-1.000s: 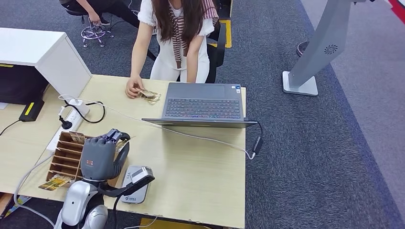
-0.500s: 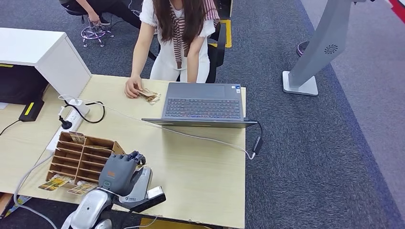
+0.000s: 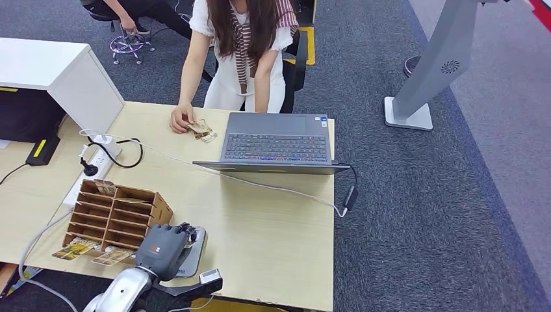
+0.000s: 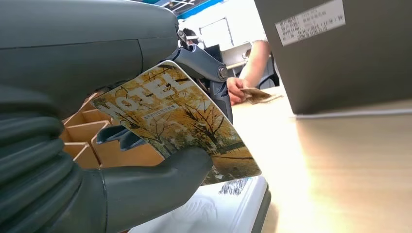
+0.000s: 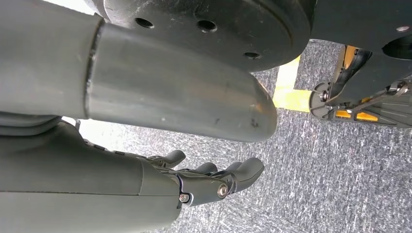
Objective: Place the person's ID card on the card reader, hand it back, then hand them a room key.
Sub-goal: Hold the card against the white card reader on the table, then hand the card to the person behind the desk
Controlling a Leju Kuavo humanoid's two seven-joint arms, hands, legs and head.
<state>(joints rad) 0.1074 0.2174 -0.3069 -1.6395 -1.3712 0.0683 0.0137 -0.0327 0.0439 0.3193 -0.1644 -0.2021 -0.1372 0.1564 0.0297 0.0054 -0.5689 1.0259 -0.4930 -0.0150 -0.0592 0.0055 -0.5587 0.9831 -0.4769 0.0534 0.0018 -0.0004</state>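
A pale wood-grain surface (image 3: 273,221) stands on grey carpet, carrying one open grey laptop (image 3: 276,140) at 12 o'clock and one slotted cardboard organizer (image 3: 114,214) at 9 o'clock. At 6 o'clock the left hand (image 3: 162,250) pinches one glossy card (image 4: 180,128) printed with autumn trees over the white card reader (image 4: 228,208). The right hand (image 5: 214,182) hangs over the carpet, fingers loosely apart, holding nothing.

a hotel-printed card (image 4: 180,128) with a yellow autumn-tree picture is held tilted, pinched between thumb and fingers, just above the grey-and-white card reader (image 3: 192,257) near the desk's front edge. further cards (image 3: 201,129) are held by their edge beside the laptop in a person's fingers.
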